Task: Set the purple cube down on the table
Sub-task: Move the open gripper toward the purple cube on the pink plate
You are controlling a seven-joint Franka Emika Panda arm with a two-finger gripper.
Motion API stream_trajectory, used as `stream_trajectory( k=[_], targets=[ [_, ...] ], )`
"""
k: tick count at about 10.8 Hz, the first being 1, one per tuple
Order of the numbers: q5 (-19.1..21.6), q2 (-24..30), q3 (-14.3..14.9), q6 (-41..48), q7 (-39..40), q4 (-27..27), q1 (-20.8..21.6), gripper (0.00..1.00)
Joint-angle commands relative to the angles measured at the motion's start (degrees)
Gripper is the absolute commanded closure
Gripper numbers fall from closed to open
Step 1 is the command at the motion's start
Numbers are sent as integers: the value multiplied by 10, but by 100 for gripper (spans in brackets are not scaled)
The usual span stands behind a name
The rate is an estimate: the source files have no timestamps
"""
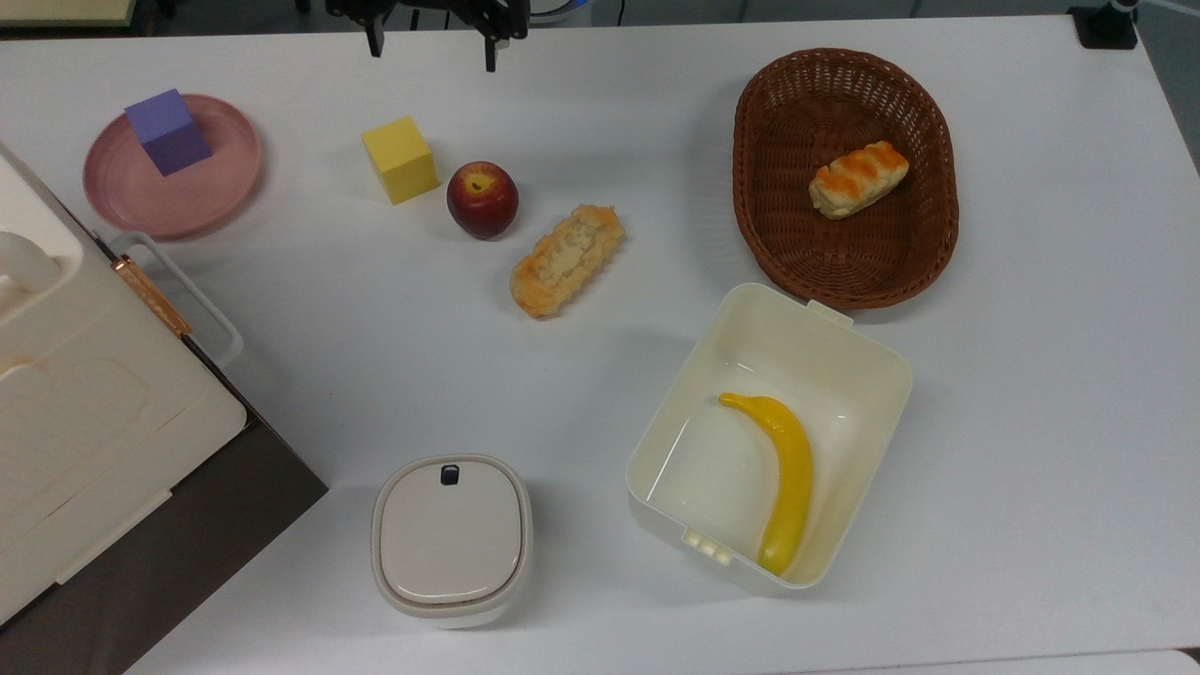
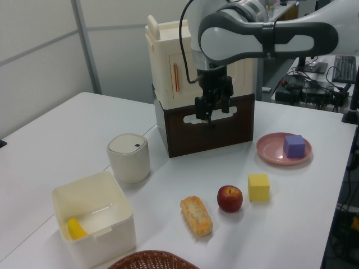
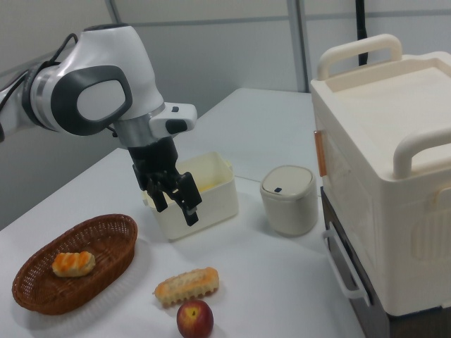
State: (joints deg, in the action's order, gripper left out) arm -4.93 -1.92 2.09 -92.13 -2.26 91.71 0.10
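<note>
1. At the top view's far left, the purple cube sits on the back part of the round pink plate, not yet on the table; I judge the job barely begun, in the approach stage.
2. Rightward along the top view, a yellow cube, a red apple and a bread roll lie on the white top, well apart from the plate.
3. Above the table's far edge in the top view, my gripper hangs with its fingers spread and nothing between them, high over the surface in the left view.
4. Next, as I read it, I must carry the arm toward the top view's left, centre over the purple cube, descend and close on its side faces.
5. Bare tabletop between plate and yellow cube looks a fair spot to set it down.
</note>
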Motion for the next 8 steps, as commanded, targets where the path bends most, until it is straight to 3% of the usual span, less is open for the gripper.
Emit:
stream_trajectory(
  k=[1, 8],
  targets=[
    [13, 6, 5, 9, 66, 0, -14, 0],
    [13, 13, 5, 16, 278, 6, -136, 0]
  ],
)
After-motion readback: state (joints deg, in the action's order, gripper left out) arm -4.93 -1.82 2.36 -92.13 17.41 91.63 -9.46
